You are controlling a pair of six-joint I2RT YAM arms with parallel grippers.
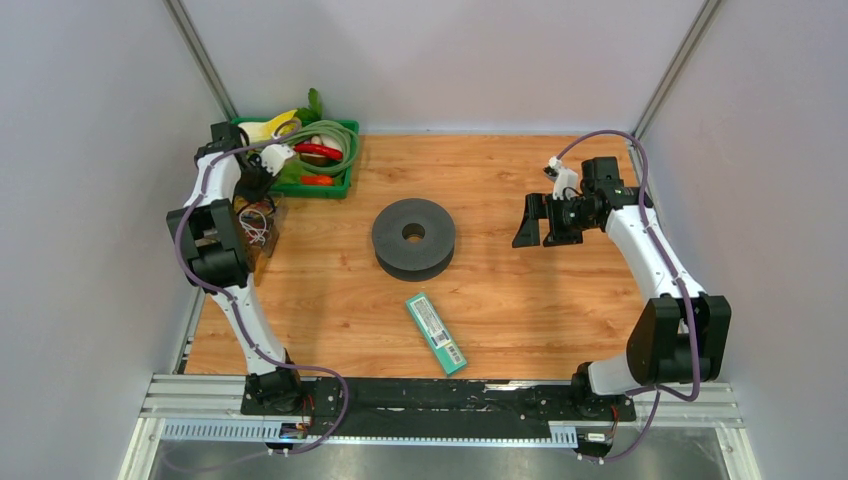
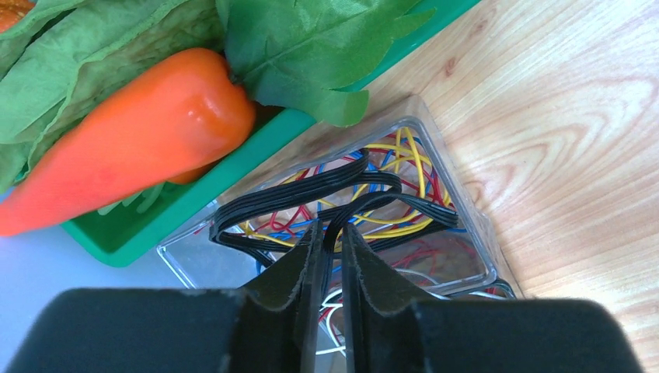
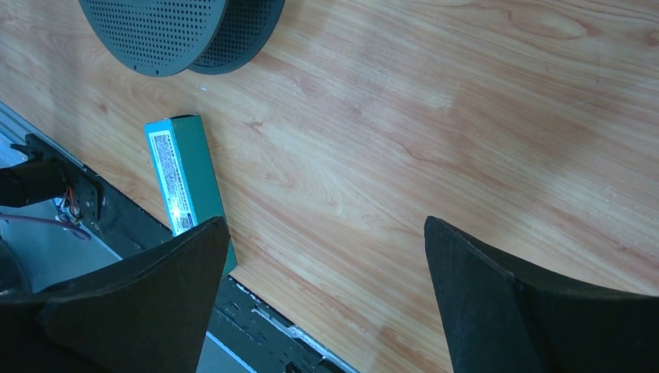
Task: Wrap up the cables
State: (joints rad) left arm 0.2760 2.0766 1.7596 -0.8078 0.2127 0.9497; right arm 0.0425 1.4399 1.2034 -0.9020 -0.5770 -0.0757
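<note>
The left gripper [image 2: 332, 231] hangs over a clear plastic box [image 2: 466, 233] with its two black fingers [image 2: 299, 272] drawn nearly together, so that only a thin slit shows between them. The cables [image 2: 287, 198], flat black bands lying in loose loops on top of the box's contents, curve up to the fingertips, and one band runs into the slit. Whether the fingers actually pinch it or only stand on either side of it, I cannot tell. Under the black loops lies a tangle of yellow, red, blue and white wires [image 2: 412, 155]. The box sits on the wooden table [image 1: 540, 300] at its left edge, just beside the near rim of a green tray [image 2: 225, 175], which holds an orange pepper [image 2: 132, 132] and green fabric leaves [image 2: 311, 47].

The right gripper [image 3: 325, 225] is held above bare wood on the right side of the table, its fingers spread wide and nothing between them. The dark grey spool [image 1: 413, 238] lies flat near the middle of the table, well apart from the cables. A teal box with a printed label [image 1: 436, 332] lies nearer the arm bases, between the spool and the table's front edge
</note>
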